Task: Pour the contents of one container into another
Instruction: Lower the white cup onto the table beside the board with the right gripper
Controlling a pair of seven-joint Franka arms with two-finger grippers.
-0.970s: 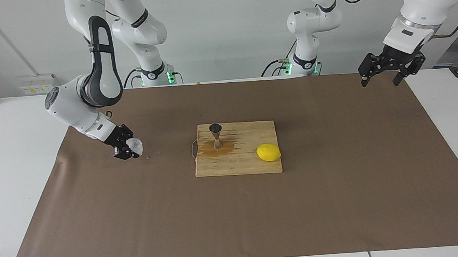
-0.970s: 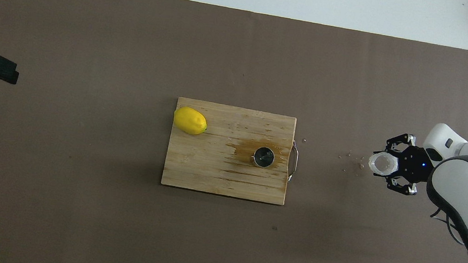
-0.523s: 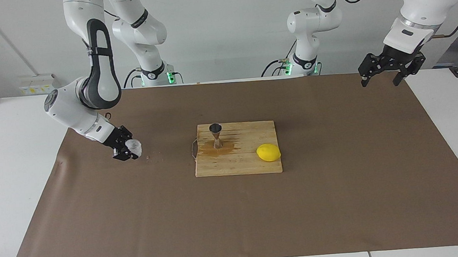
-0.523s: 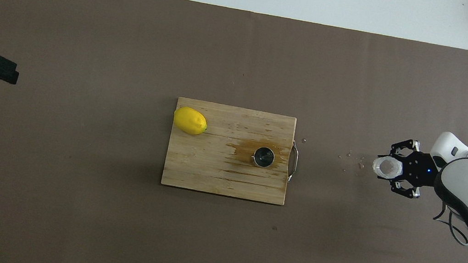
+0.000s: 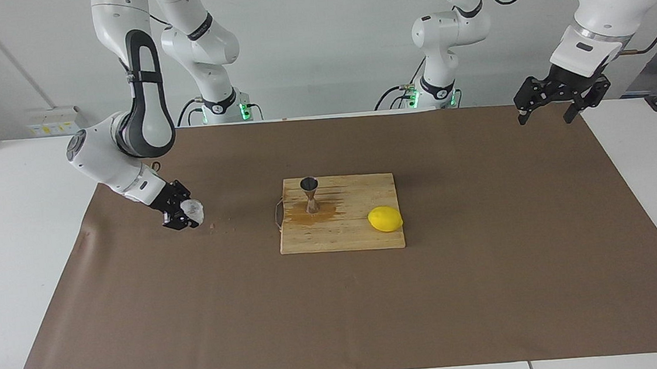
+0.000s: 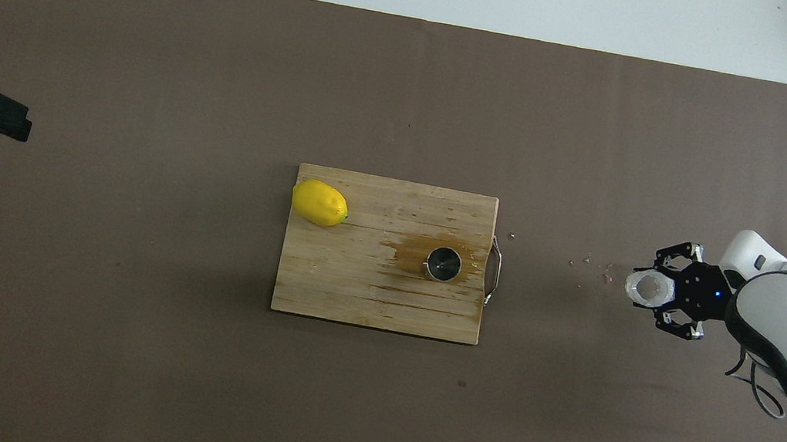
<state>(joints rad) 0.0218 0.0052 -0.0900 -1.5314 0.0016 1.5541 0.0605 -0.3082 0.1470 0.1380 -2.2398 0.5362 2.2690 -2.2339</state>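
The right gripper (image 5: pixel 185 215) still holds the little plastic cup (image 5: pixel 192 208), its fingers (image 6: pixel 672 252) squeezed tight around the crinkly sides. In the last second it has come a little lower, so the cup now sits just above the brown paper (image 5: pixel 487 266), mouth up. Some small crumbs (image 5: pixel 217 225) lie on the paper just beside it.

The shiny metal jigger (image 5: pixel 309 194) stands upright on the wooden board (image 5: pixel 344 236), in the middle of a wet stain. A lemon (image 5: pixel 385 219) rests on the same board, toward the left arm's end.

To me it looks like the pouring is done and the cup is being put back down.

The left gripper (image 5: pixel 551 109) waits up high over the paper's corner, its fingers spread wide and holding nothing.
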